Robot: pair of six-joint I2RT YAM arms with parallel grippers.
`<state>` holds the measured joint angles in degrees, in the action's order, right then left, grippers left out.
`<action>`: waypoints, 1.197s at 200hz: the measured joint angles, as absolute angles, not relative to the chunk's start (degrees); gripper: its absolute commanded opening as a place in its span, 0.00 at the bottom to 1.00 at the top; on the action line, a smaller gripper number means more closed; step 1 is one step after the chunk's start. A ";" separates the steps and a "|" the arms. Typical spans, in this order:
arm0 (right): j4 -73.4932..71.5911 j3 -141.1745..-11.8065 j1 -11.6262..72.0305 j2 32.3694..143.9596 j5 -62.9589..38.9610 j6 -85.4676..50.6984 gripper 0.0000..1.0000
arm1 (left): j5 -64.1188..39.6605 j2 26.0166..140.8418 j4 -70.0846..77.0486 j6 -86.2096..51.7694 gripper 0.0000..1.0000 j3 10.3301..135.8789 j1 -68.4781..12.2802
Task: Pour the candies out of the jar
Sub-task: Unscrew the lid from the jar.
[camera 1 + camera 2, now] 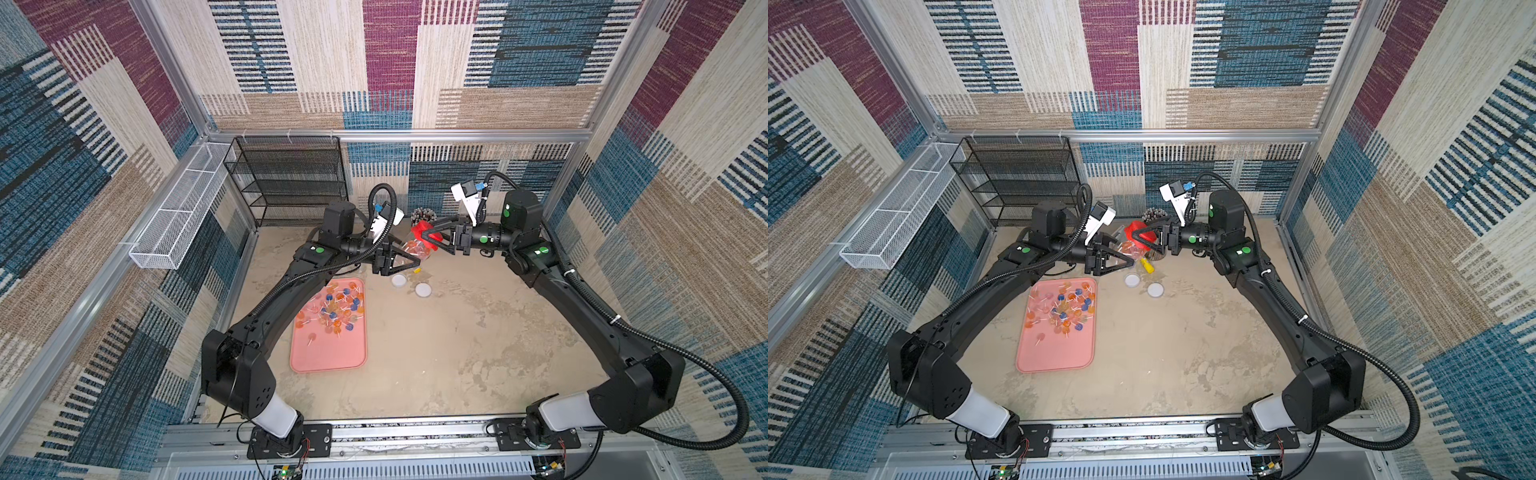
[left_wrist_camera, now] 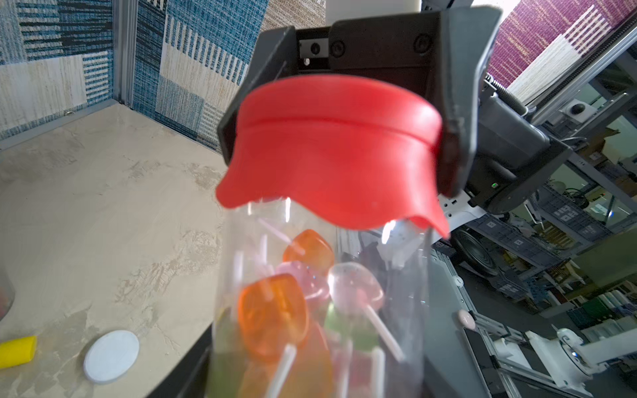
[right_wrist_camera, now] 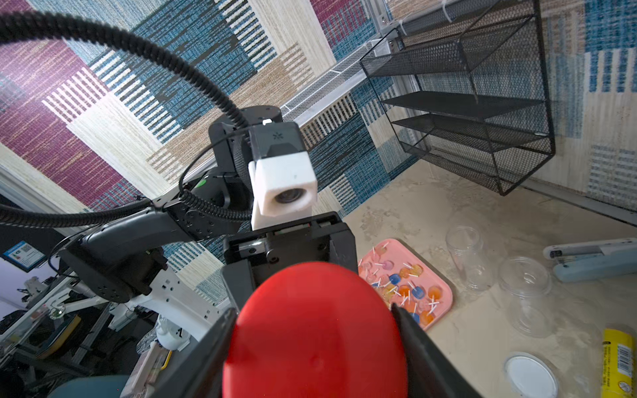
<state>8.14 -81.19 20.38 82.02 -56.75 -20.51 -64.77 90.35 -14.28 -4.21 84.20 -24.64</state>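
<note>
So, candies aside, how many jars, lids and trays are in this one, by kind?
capped jar: 1
empty jars: 2
white lids: 2
red lid: 1
pink tray: 1
total: 7

No readable text or labels.

Beige table (image 1: pixel 457 353), pink tray (image 1: pixel 328 362), two white lids (image 1: pixel 423 289)
</note>
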 measured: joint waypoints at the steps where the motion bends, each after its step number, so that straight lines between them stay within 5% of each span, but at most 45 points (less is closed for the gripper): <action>1: 8.16 -81.21 20.38 82.02 -56.77 -20.51 0.59 | -64.77 90.32 -14.35 -4.16 0.00 84.20 -24.64; 18: 9.91 -82.43 20.38 82.13 -56.31 -20.73 0.82 | -63.94 89.89 -14.94 -3.57 0.00 84.20 -24.67; 37: 12.80 -84.93 19.90 82.63 -53.78 -22.72 0.88 | -59.44 89.06 -14.94 -2.28 0.00 83.99 -24.84; 116: 14.13 -82.39 23.97 82.85 -34.33 -34.48 0.87 | -38.33 86.11 -14.81 0.14 0.00 79.37 -26.74; 204: 10.22 -79.09 27.97 83.22 -22.48 -38.94 0.80 | -33.12 85.91 -14.87 1.74 0.00 78.74 -28.10; 239: 9.04 -79.11 28.29 84.18 -22.06 -39.16 0.63 | -31.44 85.91 -15.77 2.35 0.00 78.76 -28.58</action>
<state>9.04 -79.11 28.29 84.18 -22.06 -39.16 -31.44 85.91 -15.77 2.35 78.76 -28.58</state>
